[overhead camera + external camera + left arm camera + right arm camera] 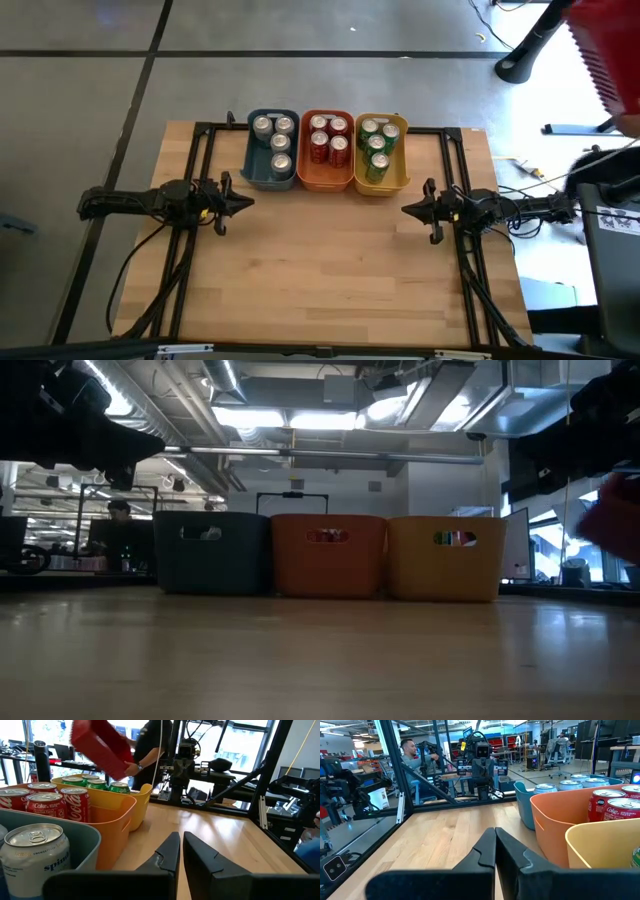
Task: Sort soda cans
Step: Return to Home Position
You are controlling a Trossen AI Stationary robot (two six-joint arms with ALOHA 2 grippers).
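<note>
Sorting done by colour, nothing held.
The silver soda cans (272, 140) fill the blue-grey bin (249, 152), red soda cans (328, 138) the orange bin (325, 181), green soda cans (377, 147) the yellow bin (404, 160): all upright, long axis vertical, tops up. I judge them smooth, thin-walled and easily dented, so I would pinch gently across the body. My left claw (247, 204) and right claw (406, 210) hang pressed together over the surface (330, 275).

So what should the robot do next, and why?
Probably just rest at home: silver cans sit in the blue-grey bin, red cans in the orange bin, green cans in the yellow bin, and the left gripper and right gripper are shut and empty.
</note>
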